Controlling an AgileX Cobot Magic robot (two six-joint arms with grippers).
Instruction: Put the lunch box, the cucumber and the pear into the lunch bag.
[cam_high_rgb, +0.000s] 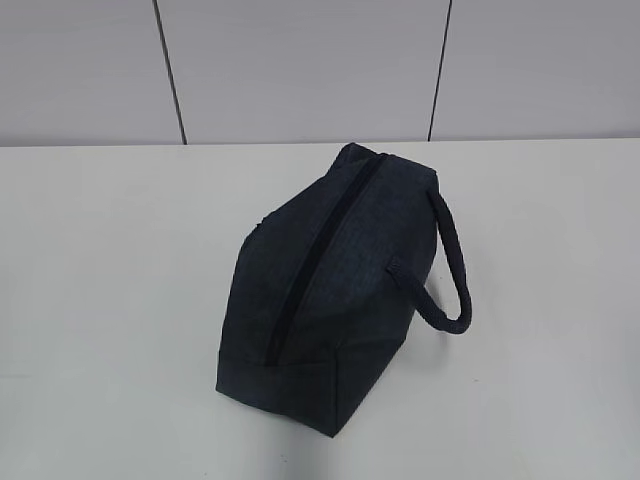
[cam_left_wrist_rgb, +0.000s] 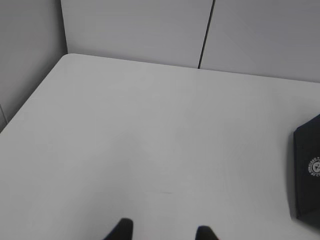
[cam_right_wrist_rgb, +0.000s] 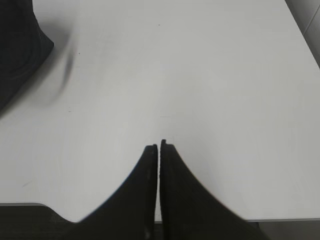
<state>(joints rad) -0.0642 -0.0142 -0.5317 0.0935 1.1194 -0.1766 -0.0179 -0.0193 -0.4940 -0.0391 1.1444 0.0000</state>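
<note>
The dark navy lunch bag (cam_high_rgb: 335, 290) stands in the middle of the white table, its top zipper shut along its length and a cord handle looping out on its right side. One corner of the lunch bag (cam_left_wrist_rgb: 307, 172) shows at the right edge of the left wrist view, another part (cam_right_wrist_rgb: 20, 50) at the upper left of the right wrist view. My left gripper (cam_left_wrist_rgb: 164, 231) is open over bare table, nothing between its fingers. My right gripper (cam_right_wrist_rgb: 159, 146) is shut and empty near the table's front edge. The lunch box, cucumber and pear are out of view. Neither arm shows in the exterior view.
The white table (cam_high_rgb: 110, 300) meets grey wall panels (cam_high_rgb: 300, 70) at the back. Its far left corner (cam_left_wrist_rgb: 67, 56) shows in the left wrist view, and its front edge (cam_right_wrist_rgb: 280, 219) lies just under my right gripper.
</note>
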